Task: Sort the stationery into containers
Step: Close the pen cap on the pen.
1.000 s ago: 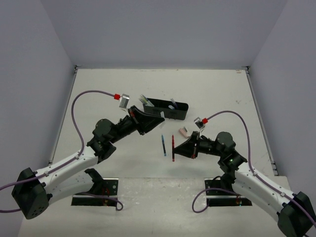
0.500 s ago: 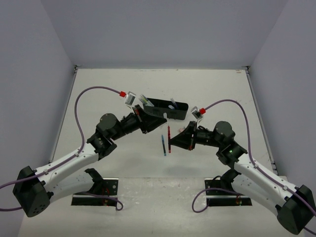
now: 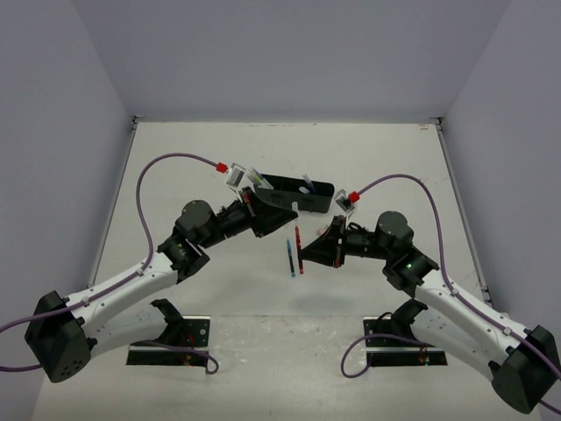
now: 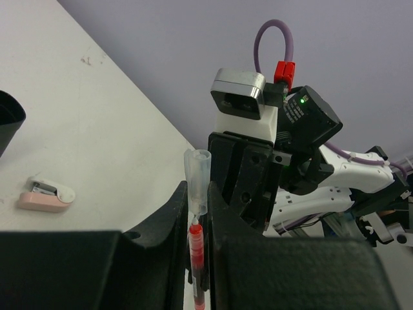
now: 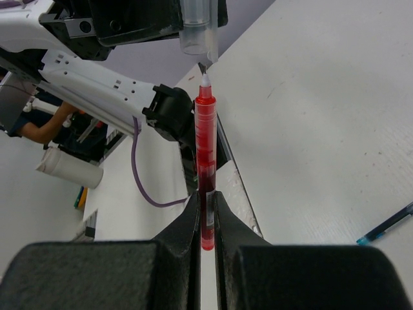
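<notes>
The red pen (image 5: 205,161) is off the table (image 3: 377,158), clamped near its lower end between the closed fingers of the right hand (image 5: 206,201). The right wrist view shows it best: a translucent red plastic barrel with a white, tapered tip pointing up at the open mouth of a clear cap (image 4: 197,175), close to it but not inside. The left hand (image 4: 197,194) is pinched shut on that cap, a smooth, see-through tube with a flared rim. From its own wrist camera the cap stands upright between the black fingers, with the pen's red barrel in line just below.

The top camera alone gives the layout. The two hands meet in the middle of the table, just in front of the long black organizer tray (image 3: 319,190). A blue pen (image 3: 291,258) lies flat beside the red one. From above, the cap shows as a small, pale shape, and the few items standing in the tray cannot be told apart.

Only the left wrist view shows the pink stapler (image 4: 45,196) clearly, a small one lying flat on the matte white table. One rounded black corner of the tray is cut off at that view's left edge.
</notes>
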Robot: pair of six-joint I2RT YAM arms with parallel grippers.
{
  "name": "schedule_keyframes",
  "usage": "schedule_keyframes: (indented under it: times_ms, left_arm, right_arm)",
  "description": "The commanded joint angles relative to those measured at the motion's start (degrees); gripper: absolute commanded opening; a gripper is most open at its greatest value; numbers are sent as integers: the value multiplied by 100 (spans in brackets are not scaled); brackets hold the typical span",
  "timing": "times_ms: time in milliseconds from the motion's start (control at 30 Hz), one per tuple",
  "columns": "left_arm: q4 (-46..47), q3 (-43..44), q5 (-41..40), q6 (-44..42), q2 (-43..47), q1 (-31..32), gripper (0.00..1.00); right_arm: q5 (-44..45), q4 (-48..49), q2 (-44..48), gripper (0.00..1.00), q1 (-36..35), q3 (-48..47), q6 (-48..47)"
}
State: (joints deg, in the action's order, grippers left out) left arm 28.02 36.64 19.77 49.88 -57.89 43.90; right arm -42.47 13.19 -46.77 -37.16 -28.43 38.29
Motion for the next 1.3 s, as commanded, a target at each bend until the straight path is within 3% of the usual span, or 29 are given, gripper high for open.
schedule_keyframes:
  times_ms: [0, 367, 800, 1267]
  left_arm:
    - [293, 182, 76, -116, -66, 13, 0]
    - [511, 85, 229, 92, -159, 13, 0]
    - [566, -55, 201, 129, -154, 13, 0]
    - [1003, -276, 387, 518, -223, 13, 0]
  right_arm:
    - [-121, -100, 106, 0, -37, -315, -168]
    - [385, -380, 84, 0, -37, -431, -105]
    - [396, -402, 126, 0, -37, -665, -52]
    - [836, 100, -56, 0, -37, -979, -37]
